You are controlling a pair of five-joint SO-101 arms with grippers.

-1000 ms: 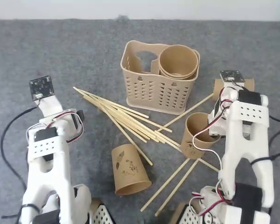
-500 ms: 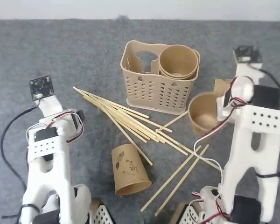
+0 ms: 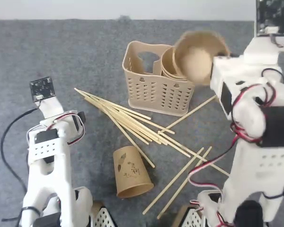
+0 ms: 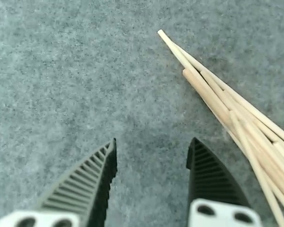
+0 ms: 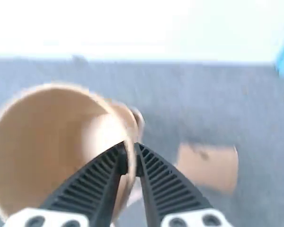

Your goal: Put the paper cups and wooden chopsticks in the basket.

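Cup [image 3: 199, 57] is pinched at rim by right gripper [image 5: 131, 150], upper right, near basket [image 3: 154, 92]; lowering in and release are called for. Left gripper [image 4: 151, 149] is spread.

Apparently carpet [image 3: 61, 56]: chopsticks [image 3: 128, 120], cup [image 3: 130, 172], basket [image 3: 154, 92]

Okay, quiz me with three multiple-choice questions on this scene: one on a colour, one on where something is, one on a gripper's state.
1. The basket is: A blue; B beige; C black.
2. The fallen cup lies: A inside the basket; B on the carpet; C on a plate.
3. The right gripper is: A wide open; B shut on nothing; C shut on the held cup at its rim.
Answers: B, its perforated wall is beige; B, it lies on its side on the grey carpet; C, the jaws pinch the rim.
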